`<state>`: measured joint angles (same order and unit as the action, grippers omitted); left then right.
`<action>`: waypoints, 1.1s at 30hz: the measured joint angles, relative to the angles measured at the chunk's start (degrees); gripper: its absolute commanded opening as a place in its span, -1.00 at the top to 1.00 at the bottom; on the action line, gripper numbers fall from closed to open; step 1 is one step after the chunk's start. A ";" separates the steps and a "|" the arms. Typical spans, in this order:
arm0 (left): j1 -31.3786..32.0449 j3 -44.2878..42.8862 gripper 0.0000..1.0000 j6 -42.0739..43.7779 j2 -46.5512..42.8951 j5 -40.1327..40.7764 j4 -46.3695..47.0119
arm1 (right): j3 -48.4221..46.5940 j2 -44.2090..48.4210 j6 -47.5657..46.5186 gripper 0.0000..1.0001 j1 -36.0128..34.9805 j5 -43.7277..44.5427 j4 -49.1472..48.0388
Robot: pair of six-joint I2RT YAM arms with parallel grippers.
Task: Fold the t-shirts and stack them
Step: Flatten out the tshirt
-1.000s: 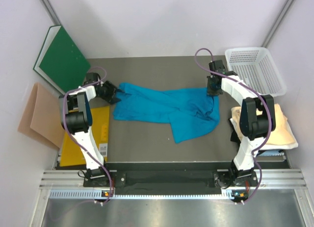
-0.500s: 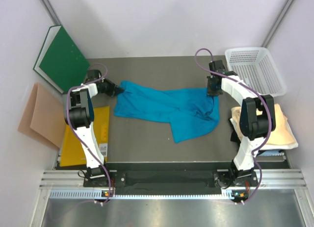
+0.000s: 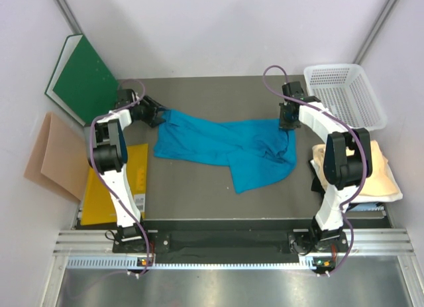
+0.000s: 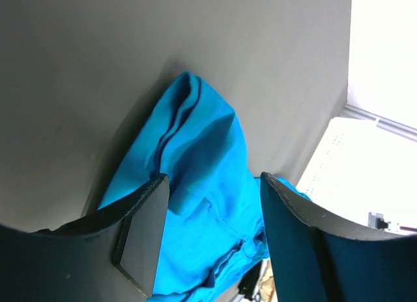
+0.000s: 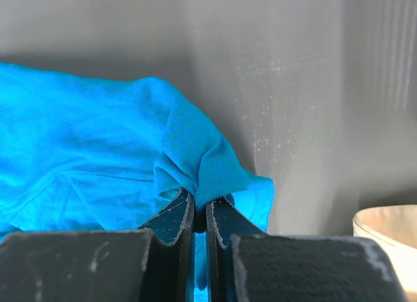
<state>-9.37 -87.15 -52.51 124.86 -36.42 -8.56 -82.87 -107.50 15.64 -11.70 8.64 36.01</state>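
The teal-blue t-shirt (image 3: 225,144) lies crumpled across the middle of the grey table. My left gripper (image 3: 158,115) is at its far-left corner. In the left wrist view its jaws (image 4: 214,179) stand wide apart, with a bunched fold of the teal shirt (image 4: 202,152) between and beyond them, not pinched. My right gripper (image 3: 286,123) is at the shirt's right edge. Seen from the right wrist, this gripper (image 5: 201,201) is shut on a ridge of teal cloth (image 5: 195,158). The cream t-shirt (image 3: 383,169) lies at the right table edge, partly under the right arm.
A white mesh basket (image 3: 344,95) stands at the back right. A green board (image 3: 83,78) leans on the left wall, with a tan-pink paper sheet (image 3: 53,154) below it. A yellow envelope (image 3: 119,181) lies beside the left arm's base.
My left gripper has shifted a little toward the back at the shirt's left corner, narrowing and then spreading its jaws again. The right arm has not moved.
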 measured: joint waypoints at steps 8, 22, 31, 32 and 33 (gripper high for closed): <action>0.04 -0.50 -0.11 4.26 0.72 0.46 -2.16 | 0.72 0.07 0.04 0.95 0.00 -0.26 -0.52; 1.42 2.86 1.00 6.60 1.64 -0.11 -0.92 | 1.88 0.07 0.04 0.95 0.00 -0.85 -0.68; 2.69 0.20 1.00 8.07 1.62 1.44 -4.59 | 1.90 1.07 0.02 0.95 0.02 -0.44 -0.74; 2.69 -0.92 1.00 8.44 1.62 1.92 -5.53 | 1.90 1.55 0.00 0.95 0.02 -0.15 -0.72; 2.64 -1.86 1.00 8.76 1.42 2.40 -6.25 | 1.90 2.21 0.00 0.95 0.04 0.22 -0.74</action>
<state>-6.72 -89.01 -43.75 126.28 -34.02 -14.81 -80.97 -105.30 15.64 -11.66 8.86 35.27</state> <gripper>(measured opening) 0.022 0.031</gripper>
